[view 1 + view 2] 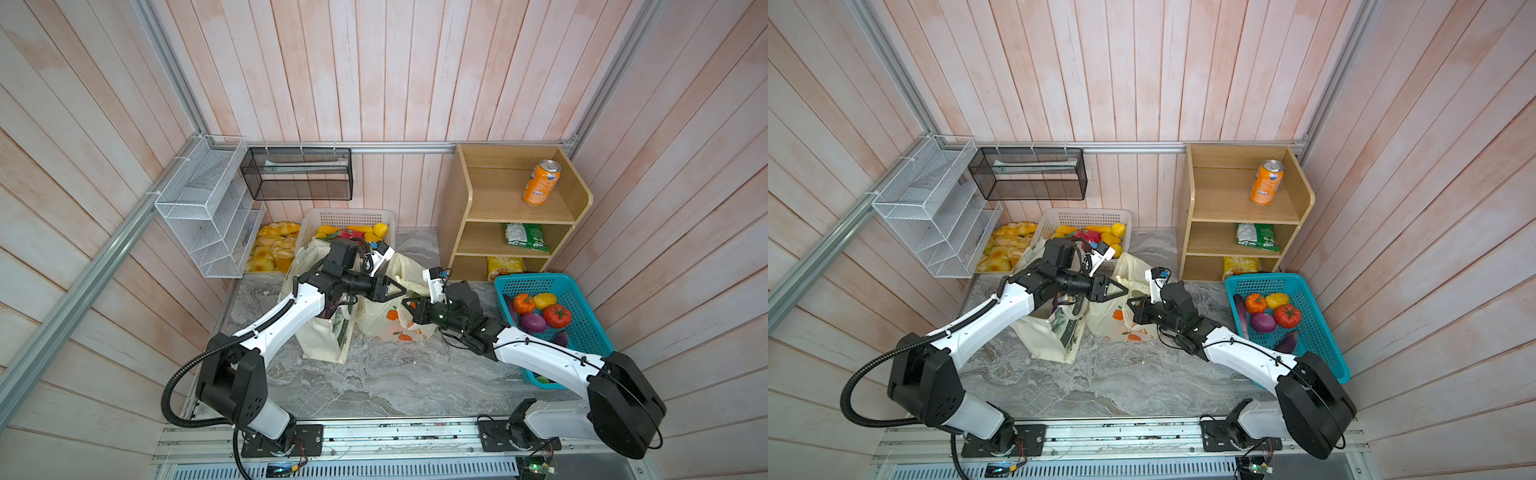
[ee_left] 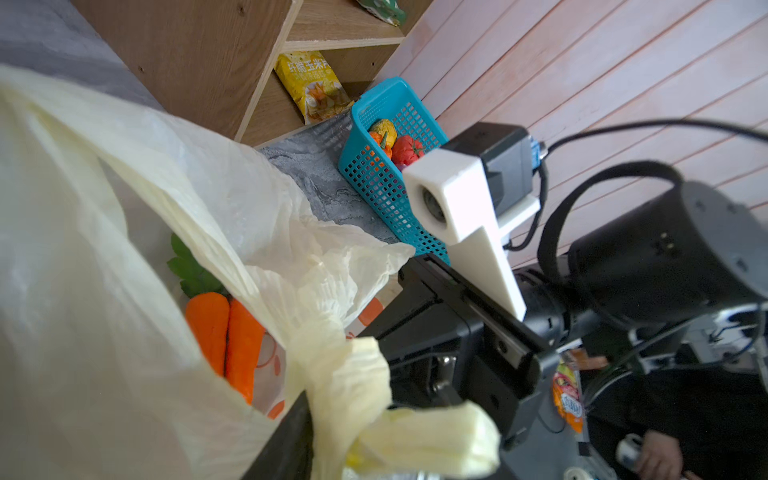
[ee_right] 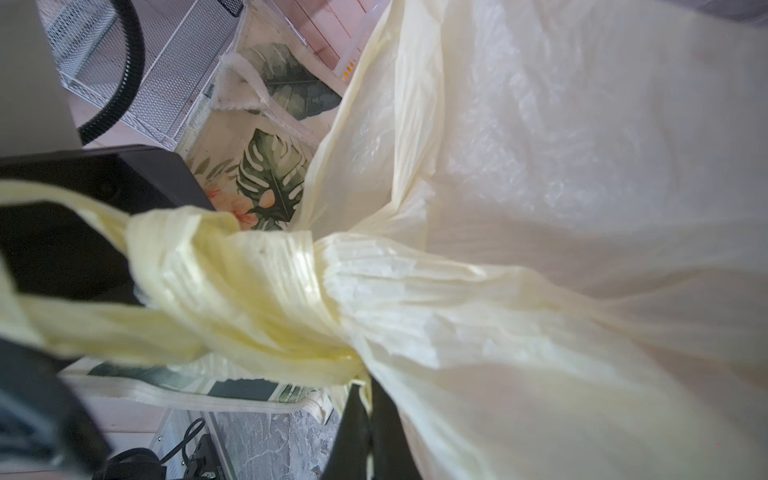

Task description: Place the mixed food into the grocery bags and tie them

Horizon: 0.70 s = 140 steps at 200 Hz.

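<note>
Right pincer (image 3: 365, 399) is clamped shut on thin film just below the knot (image 3: 249, 282); whether the left pincer (image 1: 400, 288) grips anything cannot be told. The plastic bag (image 1: 386, 322), carrots (image 2: 224, 332) inside, sits mid-frame on the table (image 1: 374, 374) in both top views. It looks light, slippery and tearable, so it is likely best held by the bunched handles (image 3: 104, 328).

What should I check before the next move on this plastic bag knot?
1. Knot in the plastic bag handles formed: ok.
2. Carrots inside the plastic bag: ok.
3. Right gripper jaws shut on the plastic bag beside the knot: ok.
4. Left gripper clear of the handle loop: cannot tell.
5. Cloth tote tied: no, a handle hangs loose.
</note>
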Motion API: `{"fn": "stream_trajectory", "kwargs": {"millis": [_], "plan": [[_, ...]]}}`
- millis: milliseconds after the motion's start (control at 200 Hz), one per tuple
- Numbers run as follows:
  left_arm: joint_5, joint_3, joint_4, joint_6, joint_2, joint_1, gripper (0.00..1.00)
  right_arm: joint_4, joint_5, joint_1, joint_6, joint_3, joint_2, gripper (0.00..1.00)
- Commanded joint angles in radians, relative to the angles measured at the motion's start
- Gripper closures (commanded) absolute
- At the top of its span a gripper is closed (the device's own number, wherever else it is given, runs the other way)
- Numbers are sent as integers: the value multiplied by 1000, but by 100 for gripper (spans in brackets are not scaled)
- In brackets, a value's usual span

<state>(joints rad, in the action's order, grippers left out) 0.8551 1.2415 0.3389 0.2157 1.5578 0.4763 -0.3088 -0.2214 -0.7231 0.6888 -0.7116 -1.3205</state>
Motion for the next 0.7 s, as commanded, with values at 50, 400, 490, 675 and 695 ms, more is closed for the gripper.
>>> {"fn": "stream_trajectory", "kwargs": {"millis": [50, 400, 490, 675, 695], "plan": [[-11, 2, -59, 26, 32, 7, 64, -19, -7, -1, 7, 26, 10, 100], [-68, 25, -62, 31, 72, 32, 60, -24, -10, -1, 12, 41, 14, 100], [-70, 35, -53, 22, 85, 36, 81, -21, -9, -1, 10, 42, 16, 100], [-76, 28, -86, 25, 63, 36, 100, 36, 16, 25, -11, 58, 64, 100], [-78, 25, -95, 27, 55, 36, 100, 38, 16, 34, -11, 65, 73, 100]]}}
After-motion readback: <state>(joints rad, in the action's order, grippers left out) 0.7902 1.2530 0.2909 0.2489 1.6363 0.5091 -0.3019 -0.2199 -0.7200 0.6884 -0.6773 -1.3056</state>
